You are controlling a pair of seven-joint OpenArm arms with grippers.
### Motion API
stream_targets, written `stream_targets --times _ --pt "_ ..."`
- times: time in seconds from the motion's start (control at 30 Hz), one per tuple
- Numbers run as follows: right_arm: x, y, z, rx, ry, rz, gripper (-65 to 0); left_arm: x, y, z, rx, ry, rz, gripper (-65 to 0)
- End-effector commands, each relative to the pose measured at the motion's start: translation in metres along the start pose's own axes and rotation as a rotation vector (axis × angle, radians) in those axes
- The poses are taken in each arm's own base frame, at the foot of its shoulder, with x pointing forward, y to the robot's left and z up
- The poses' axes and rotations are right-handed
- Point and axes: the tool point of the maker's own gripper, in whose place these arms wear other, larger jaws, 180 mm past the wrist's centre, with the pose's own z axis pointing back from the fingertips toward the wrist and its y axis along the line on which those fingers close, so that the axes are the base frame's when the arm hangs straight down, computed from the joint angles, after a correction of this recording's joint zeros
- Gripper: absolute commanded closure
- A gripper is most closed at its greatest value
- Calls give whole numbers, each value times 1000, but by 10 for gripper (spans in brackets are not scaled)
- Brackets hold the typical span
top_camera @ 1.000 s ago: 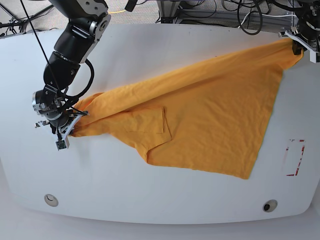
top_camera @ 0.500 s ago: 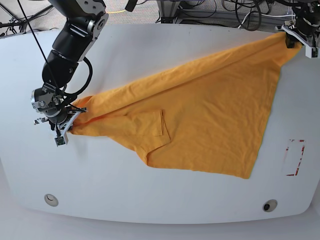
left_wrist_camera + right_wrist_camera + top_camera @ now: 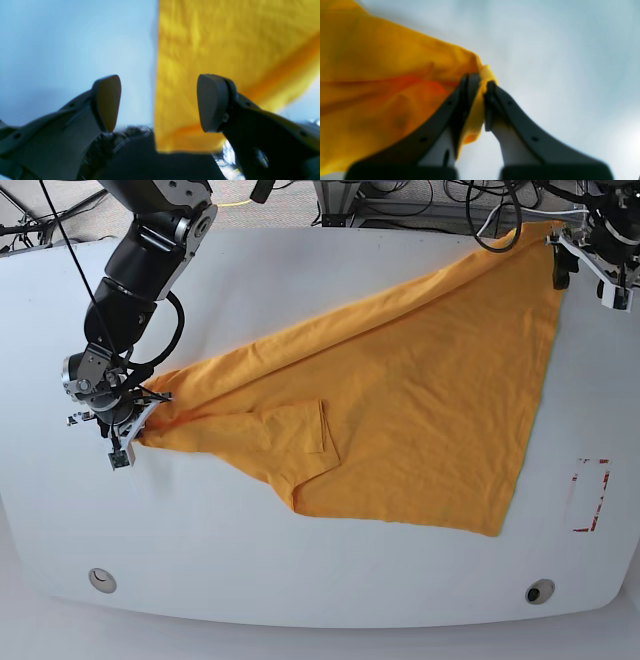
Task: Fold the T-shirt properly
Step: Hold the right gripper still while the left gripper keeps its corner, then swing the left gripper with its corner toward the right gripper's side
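The orange-yellow T-shirt [image 3: 420,390] lies spread on the white table [image 3: 300,560] in a long diagonal, from the left side to the far right corner, with one sleeve [image 3: 300,435] folded on top. My right gripper [image 3: 125,430] is at the shirt's left tip. In the right wrist view that gripper [image 3: 481,85] is shut on a bunched fold of the T-shirt [image 3: 382,87]. My left gripper [image 3: 583,272] hovers at the far right corner. In the left wrist view it [image 3: 160,102] stands open, and the T-shirt [image 3: 225,50] lies beyond the fingers, not pinched.
A red-outlined rectangle [image 3: 590,495] is marked on the table near the right edge. Two round holes [image 3: 102,580] [image 3: 540,591] sit near the front edge. Cables and frame parts [image 3: 500,210] crowd the space behind the far edge.
The left gripper has opened and let go of the far right corner of the shirt after carrying it towards the back edge. The right gripper has drawn the left tip slightly leftwards.
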Motion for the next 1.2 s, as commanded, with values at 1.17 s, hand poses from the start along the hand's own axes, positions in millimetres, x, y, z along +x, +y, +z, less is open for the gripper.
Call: stream_targets --times 1.17 --pt "29 -7 5 -22 -83 -10 0 161 -27 -228 -242 -131 237 -447"
